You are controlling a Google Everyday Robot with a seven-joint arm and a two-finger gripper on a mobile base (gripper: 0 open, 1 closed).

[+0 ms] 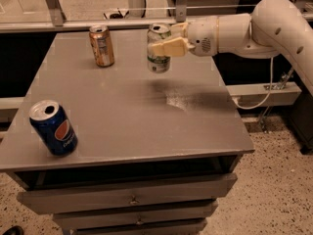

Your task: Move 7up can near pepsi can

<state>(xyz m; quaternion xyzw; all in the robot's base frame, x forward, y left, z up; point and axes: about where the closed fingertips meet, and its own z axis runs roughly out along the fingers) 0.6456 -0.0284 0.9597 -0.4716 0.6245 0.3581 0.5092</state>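
The gripper (164,42) is over the far part of the desk (137,126), right of the middle of the far edge, clenched on the 7up can (159,63). One cream finger (166,48) lies across the can's near side and the other sits behind its top. The can is upright and held clear of the desk top, with its shadow on the surface below and slightly nearer the front. The white arm (244,31) reaches in from beyond the right edge. An orange can (101,45) stands near the far edge, left of the 7up can and apart from it. The pepsi can (53,128) stands by the front left corner, well apart from both. Drawers (132,195) sit below an open gap in the desk's front
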